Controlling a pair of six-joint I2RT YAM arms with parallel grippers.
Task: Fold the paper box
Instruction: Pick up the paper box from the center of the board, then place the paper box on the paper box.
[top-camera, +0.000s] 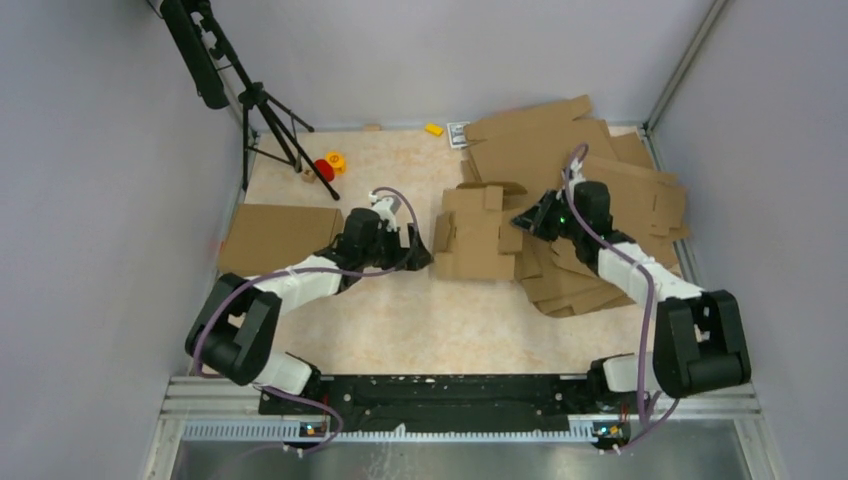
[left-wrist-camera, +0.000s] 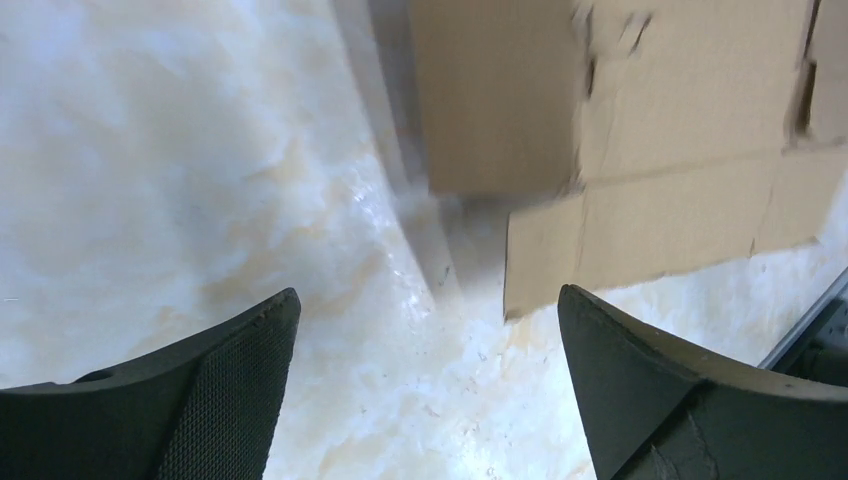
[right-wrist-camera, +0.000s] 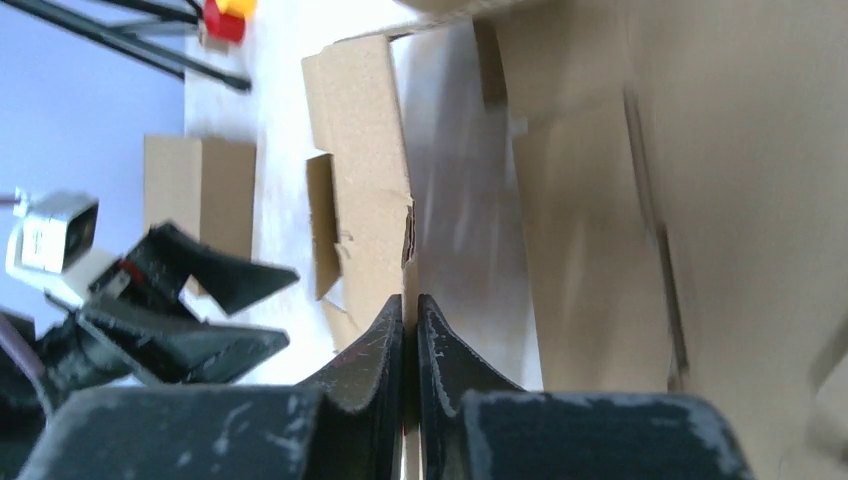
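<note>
At the far left of the worktop (top-camera: 420, 310) a closed cardboard box (top-camera: 278, 238) lies apart from the action. Just right of it the left pincer (top-camera: 418, 256) sits low at the left edge of the paper box (top-camera: 478, 238). Its jaws are spread wide and hold nothing, and its wrist view shows a loose flap just ahead of the fingertips. The box is held up over mid-worktop, flattened and opened out. On the box's right side the right pincer (right-wrist-camera: 410, 320) is closed on the edge of the flattened cardboard, seen edge-on running down between the fingers. Behind it, at the right, lies a stack of flattened cardboard (top-camera: 610, 185), which the box partly overlaps. The step in hand appears to be moving the flattened box to the stack. Next, the right arm probably needs to lay the box on the stack and let go. The left can stay open and idle.
</note>
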